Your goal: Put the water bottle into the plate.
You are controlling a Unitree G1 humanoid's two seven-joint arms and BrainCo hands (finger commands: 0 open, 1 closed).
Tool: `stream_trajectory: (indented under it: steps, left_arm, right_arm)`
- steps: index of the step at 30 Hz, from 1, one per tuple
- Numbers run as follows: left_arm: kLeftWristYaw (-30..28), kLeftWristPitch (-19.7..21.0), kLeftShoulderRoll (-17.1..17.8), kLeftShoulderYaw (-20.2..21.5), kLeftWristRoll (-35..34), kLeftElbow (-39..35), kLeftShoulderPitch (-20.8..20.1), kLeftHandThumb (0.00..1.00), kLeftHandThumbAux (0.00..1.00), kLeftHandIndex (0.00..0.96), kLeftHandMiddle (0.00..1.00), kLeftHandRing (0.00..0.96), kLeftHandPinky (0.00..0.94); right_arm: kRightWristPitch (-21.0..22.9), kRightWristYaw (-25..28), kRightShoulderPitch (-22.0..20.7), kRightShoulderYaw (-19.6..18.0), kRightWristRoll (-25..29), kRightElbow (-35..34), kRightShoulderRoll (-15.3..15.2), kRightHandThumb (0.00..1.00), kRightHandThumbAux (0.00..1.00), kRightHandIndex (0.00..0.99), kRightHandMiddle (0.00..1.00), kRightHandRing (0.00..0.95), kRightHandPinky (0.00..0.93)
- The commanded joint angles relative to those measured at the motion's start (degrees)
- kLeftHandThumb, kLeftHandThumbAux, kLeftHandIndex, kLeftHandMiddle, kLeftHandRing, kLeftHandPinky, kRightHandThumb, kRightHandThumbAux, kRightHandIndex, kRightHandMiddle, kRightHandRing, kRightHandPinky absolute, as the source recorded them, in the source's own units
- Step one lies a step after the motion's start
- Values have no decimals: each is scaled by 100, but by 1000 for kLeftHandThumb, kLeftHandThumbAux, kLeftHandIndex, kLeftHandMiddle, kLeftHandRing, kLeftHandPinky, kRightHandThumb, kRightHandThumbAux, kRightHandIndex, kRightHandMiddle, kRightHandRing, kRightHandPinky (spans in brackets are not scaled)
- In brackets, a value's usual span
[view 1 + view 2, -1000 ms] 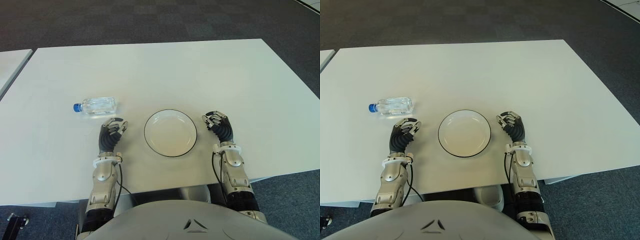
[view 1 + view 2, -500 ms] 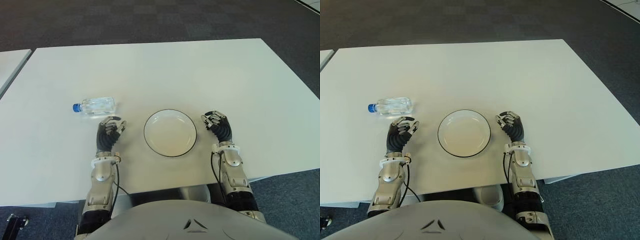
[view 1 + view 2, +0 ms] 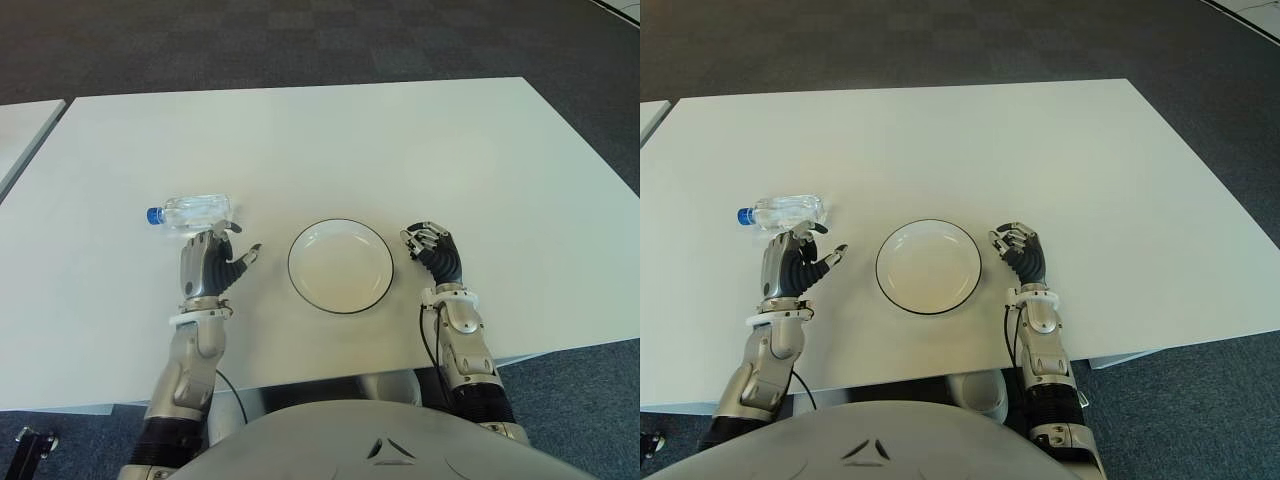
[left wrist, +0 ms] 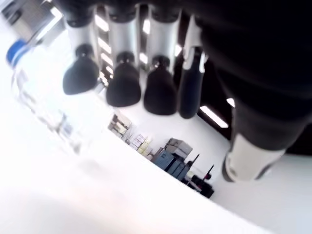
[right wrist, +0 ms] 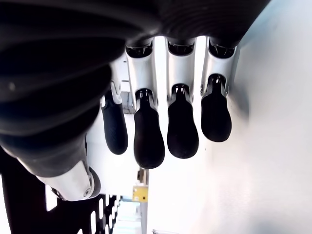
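Observation:
A clear water bottle point(image 3: 196, 212) with a blue cap lies on its side on the white table point(image 3: 320, 140), cap pointing left. Its cap and body also show in the left wrist view as the bottle point(image 4: 44, 107). A white plate point(image 3: 341, 265) with a dark rim sits empty near the table's front edge. My left hand point(image 3: 212, 262) is raised just in front of the bottle, fingers curled and thumb out toward the plate, holding nothing. To the right of the plate is my right hand point(image 3: 433, 249), fingers curled, holding nothing.
A second white table point(image 3: 22, 125) shows at the far left, across a narrow gap. Dark carpet point(image 3: 300, 40) lies beyond the table's far edge. The table's front edge runs just below both wrists.
My left hand has lifted and turned, its fingers still curled, moving left toward the bottle. The right hand, bottle and plate have not moved.

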Motion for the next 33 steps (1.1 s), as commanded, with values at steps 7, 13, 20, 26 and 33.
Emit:
stream_trajectory:
  steps: [7,13,20,26,33]
  left_arm:
    - [-206,588,492,-143,489,-235,-244,706,713,436,763,754,740]
    - [-207,754,776,15,439,-100,-486,705,705,430,642,657,653]
    - [-72,842,1141,75,480,352,-803,660,551,282,268,265,299]
    - [-4,1187,1339,-40,750,628,-1043,628,368,75,73,56,59]
    - [-200,1481,1471,-209,772,1118,-1421,610,256,6,6,4,4]
  right_arm:
    - [147,7,167,20,-21,117,34,703,730,438,723,705,686]
    - [129,11,177,9,-12,122,33,703,730,439,724,707,690]
    - [119,-7,177,3,-19,140,38,703,730,439,728,711,692]
    - [74,10,180,-8,9,156,46,703,729,439,728,711,693]
    - [63,12,190,-20,21,149,55,704,729,438,720,701,686]
